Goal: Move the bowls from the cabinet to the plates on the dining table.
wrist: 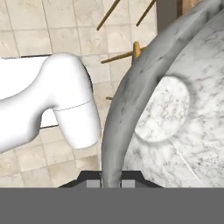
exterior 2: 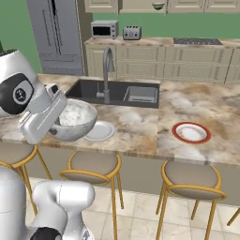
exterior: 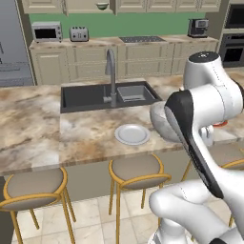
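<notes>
One speckled grey bowl [exterior 2: 75, 119] hangs tilted above the table's [exterior 2: 140, 126] front edge, just beside the white plate [exterior 2: 99, 130]. Its inside is pale and marbled, the outside darker grey. The gripper [wrist: 111, 183] has its fingers pinched on the bowl's rim. The red-rimmed plate [exterior 2: 191, 132] lies well apart.

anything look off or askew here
Nothing spilled or damaged. The grey bowl hangs tilted in the gripper, pinched by its rim beside the white plate, not yet set down. The red-rimmed plate sits bare.
</notes>
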